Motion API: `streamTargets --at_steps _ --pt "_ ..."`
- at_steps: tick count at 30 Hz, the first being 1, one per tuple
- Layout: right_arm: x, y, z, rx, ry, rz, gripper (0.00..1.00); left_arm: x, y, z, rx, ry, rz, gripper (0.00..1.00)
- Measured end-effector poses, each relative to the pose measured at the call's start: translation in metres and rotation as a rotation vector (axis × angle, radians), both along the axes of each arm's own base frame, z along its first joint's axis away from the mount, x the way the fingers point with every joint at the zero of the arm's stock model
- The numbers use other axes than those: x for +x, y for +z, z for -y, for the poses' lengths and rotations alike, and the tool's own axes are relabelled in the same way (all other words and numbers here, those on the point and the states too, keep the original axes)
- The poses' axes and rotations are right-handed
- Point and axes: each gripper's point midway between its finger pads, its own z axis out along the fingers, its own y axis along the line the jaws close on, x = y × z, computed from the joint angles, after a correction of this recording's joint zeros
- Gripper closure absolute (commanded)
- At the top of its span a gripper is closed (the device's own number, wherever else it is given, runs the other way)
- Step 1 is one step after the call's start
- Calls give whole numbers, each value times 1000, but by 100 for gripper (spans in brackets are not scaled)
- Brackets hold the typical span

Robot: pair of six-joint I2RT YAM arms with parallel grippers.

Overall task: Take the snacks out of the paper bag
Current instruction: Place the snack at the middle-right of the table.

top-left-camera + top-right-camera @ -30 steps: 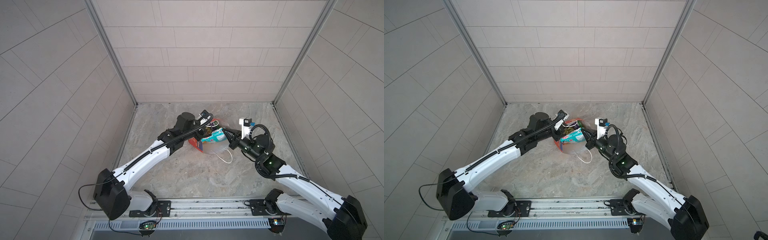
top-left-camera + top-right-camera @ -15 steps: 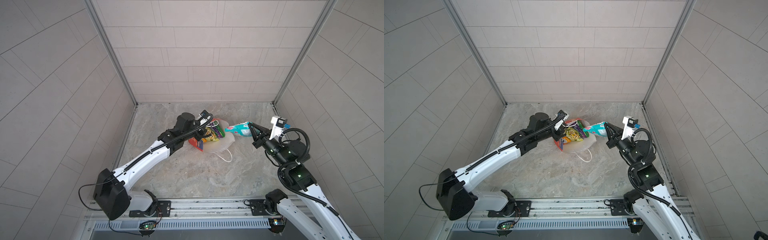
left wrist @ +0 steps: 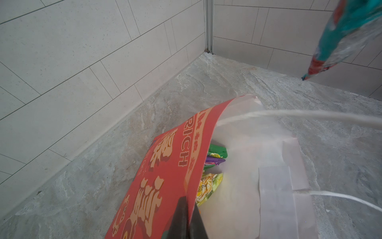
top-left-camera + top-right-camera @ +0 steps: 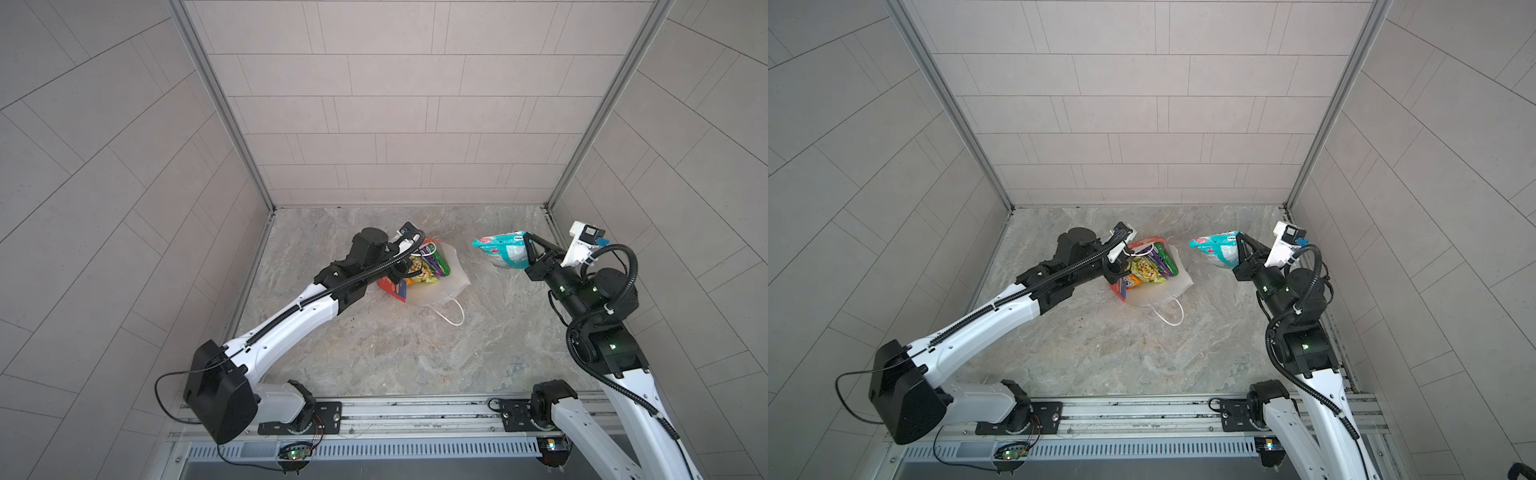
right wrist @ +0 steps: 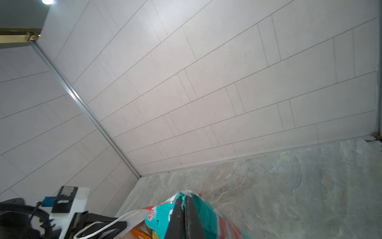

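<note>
Right gripper clamps a teal packet, its print blurred; left gripper pinches the paper bag marked "RICH", snacks half hidden inside.

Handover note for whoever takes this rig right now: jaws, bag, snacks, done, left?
Left gripper: jaws shut on the red front panel of the paper bag, holding its mouth open; bag stands upright.
Right gripper: jaws shut on the teal packet, held in the air, clear of the bag.
Done: teal packet out, not set down.
Left: set it down, then take out the yellow-green packet, purple packet, green packet and orange packet.
</note>
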Motion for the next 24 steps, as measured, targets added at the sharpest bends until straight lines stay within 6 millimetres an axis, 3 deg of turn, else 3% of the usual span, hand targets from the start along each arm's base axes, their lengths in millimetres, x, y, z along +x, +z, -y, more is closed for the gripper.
streamTargets --at_steps 7,15,24 --pt "36 -29 28 58 -108 -104 100 -1 0 -1 -5 -1 9 100" --pt "87 -110 37 69 -172 -332 100 -4 1 -2 -13 -9 21 100" --pt "123 -167 48 120 -241 -504 100 -5 2 -1 -18 -14 23 100"
